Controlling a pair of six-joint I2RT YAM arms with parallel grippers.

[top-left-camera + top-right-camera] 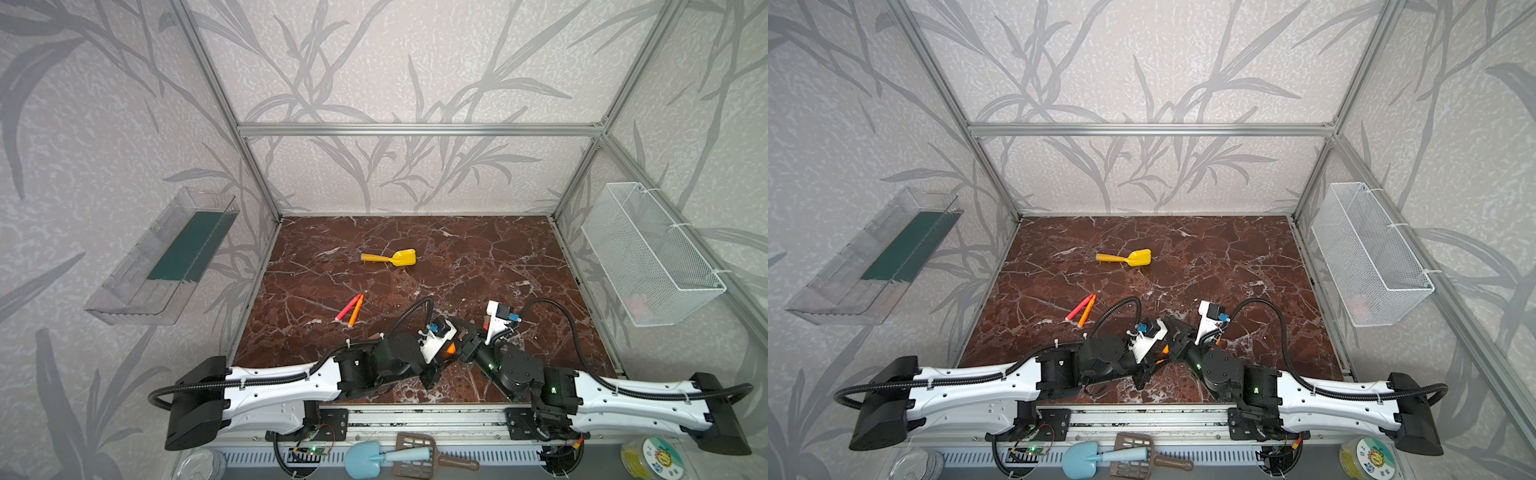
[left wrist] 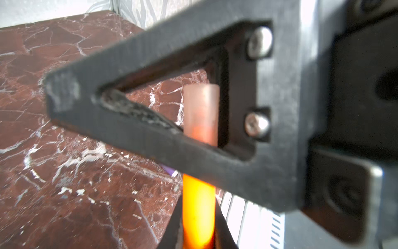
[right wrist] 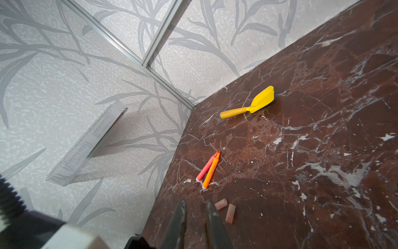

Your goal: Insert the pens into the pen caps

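Observation:
My left gripper [image 2: 198, 237] is shut on an orange pen [image 2: 198, 207] that stands up out of its jaws. A translucent pinkish pen cap [image 2: 201, 110] sits on the pen's upper end, seen through the frame of a right finger [image 2: 137, 129] crossing in front. My right gripper [image 3: 196, 204] is narrowly open, nothing showing between its tips. Both grippers meet low at the table's front middle, where the orange pen [image 1: 451, 348] shows. A pink-red pen [image 3: 206, 167] and an orange pen [image 3: 212, 170] lie side by side on the table, with two loose pen caps [image 3: 221, 203] nearby.
A yellow toy shovel [image 1: 390, 257] lies mid-table towards the back. A white mesh basket [image 1: 652, 253] hangs on the right wall and a clear tray [image 1: 162, 257] on the left wall. The brown marble table [image 1: 498, 257] is fenced by a metal frame.

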